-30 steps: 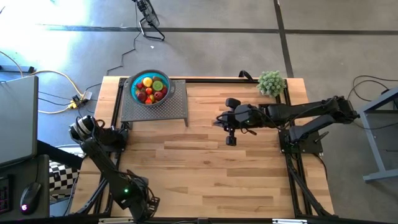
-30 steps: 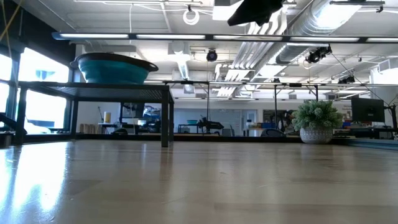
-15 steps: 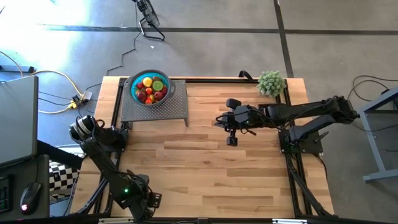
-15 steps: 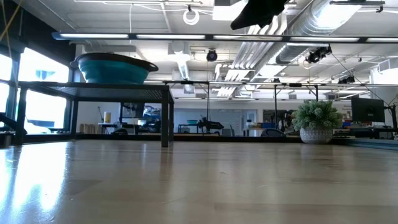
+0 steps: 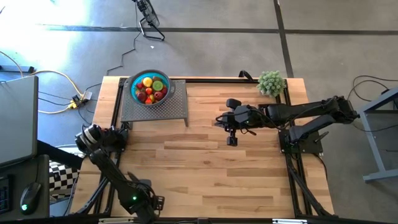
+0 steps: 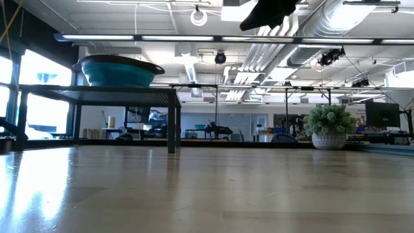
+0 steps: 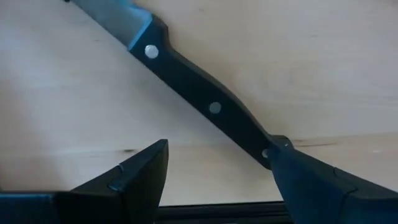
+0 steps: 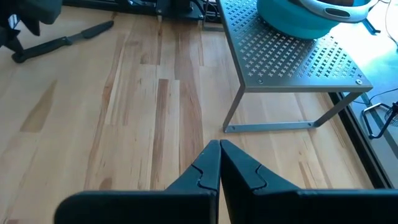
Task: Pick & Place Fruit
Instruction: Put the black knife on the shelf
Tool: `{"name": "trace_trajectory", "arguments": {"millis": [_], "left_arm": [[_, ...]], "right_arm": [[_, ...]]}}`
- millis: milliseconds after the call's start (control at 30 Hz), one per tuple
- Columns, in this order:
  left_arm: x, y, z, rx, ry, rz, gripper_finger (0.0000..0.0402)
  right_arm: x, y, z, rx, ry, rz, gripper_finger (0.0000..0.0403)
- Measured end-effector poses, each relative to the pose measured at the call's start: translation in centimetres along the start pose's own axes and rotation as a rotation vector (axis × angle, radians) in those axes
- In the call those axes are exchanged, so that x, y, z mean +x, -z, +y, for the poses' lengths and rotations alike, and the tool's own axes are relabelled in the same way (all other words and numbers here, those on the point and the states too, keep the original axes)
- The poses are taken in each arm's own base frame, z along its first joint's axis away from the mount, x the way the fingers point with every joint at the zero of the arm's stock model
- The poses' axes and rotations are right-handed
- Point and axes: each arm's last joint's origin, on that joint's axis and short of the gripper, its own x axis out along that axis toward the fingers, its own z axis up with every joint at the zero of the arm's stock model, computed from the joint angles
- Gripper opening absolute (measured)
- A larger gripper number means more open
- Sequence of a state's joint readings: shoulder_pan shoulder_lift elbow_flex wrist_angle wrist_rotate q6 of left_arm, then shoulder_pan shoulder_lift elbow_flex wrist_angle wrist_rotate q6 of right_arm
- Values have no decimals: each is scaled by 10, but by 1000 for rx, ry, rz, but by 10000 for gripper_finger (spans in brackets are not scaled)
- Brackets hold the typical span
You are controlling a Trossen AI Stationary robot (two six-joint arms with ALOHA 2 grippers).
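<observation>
So the fruit is all piled in the teal bowl up on the metal rack, well off to the side of the right gripper, which hangs over bare table with its fingers pinched together, holding nothing. If I'm guessing, it needs to open up and come down from above the bowl. The left gripper sits spread wide right over a knife, not gripping it.
</observation>
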State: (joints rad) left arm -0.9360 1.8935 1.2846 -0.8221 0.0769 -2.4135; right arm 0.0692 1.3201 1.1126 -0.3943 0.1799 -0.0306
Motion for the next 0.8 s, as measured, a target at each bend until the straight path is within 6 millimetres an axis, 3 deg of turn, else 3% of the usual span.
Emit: {"name": "trace_trajectory", "arguments": {"millis": [367, 800], "left_arm": [[0, -5, -8, -21, 54, -24, 274], [-23, -15, -15, -56, 109, 15, 274]], "right_arm": [[0, 0, 0, 0, 0, -2, 2], [0, 0, 0, 0, 0, -1, 2]]}}
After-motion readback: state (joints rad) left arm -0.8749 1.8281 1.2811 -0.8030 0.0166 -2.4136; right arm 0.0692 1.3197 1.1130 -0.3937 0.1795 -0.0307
